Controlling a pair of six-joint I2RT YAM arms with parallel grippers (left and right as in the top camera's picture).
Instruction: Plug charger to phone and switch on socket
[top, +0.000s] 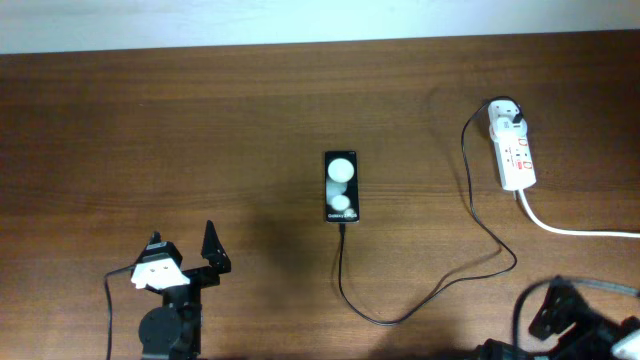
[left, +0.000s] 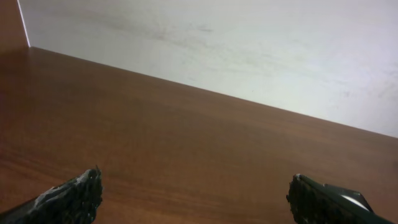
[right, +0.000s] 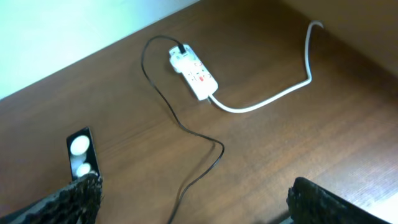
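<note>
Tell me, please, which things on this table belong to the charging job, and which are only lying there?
Belong to the job:
- phone
- charger, the thin black cable
- socket, the white power strip

Only there:
- thick white cord of the socket, which probably needs no handling
- wooden table

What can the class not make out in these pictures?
1. Socket switches: too small, overhead and right wrist, to read on or off.
2. Charger tip at phone: too small overhead; in right wrist a finger covers it.
3. Right gripper: cut by overhead's bottom edge.
</note>
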